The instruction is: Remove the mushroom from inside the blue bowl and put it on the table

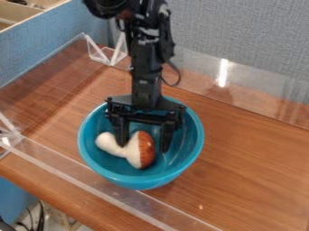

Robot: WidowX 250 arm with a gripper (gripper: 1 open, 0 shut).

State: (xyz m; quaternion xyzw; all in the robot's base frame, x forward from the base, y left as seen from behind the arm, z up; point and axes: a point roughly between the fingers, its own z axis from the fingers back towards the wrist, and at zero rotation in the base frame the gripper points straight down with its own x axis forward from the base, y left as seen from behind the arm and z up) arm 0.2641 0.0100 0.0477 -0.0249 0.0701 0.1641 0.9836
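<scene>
the black gripper point(143, 135) hangs straight down inside the blue bowl point(182, 149), its jaws spread wide and closed on nothing. the two fingers point(168, 133) reach down past the rim, one on each side of the mushroom point(130, 146), which lies on its side on the bowl's floor. its cream stem points toward the left wall of the bowl and its reddish-brown cap sits more to the middle, right between the fingers. from where i stand i cannot tell whether either finger is touching the mushroom; it looks like there is a small gap, but the stem partly hides behind the left finger. the bowl sits on the table point(72, 86), toward the front edge, close to the low clear acrylic wall point(85, 180) that runs along that side. the arm point(147, 54) rises upright from the gripper toward the back of the table.
</scene>
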